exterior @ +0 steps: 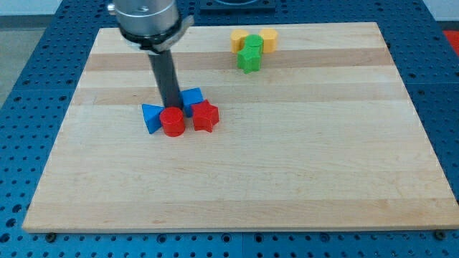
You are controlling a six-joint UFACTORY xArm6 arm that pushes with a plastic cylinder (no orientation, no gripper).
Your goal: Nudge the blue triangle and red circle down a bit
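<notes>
The blue triangle (151, 117) lies left of centre on the wooden board (287, 172). The red circle (172, 122) touches its right side. My tip (172, 107) stands just above the red circle in the view, touching or nearly touching its upper edge, between the blue triangle and a blue cube (191, 99). A red star (205, 116) sits right of the red circle, below the blue cube.
At the view's top, right of centre, is a cluster: a yellow block (240, 39), another yellow block (268, 39), a green block (253, 43) and a green block (249, 60) below it. The board's edges border a blue perforated table.
</notes>
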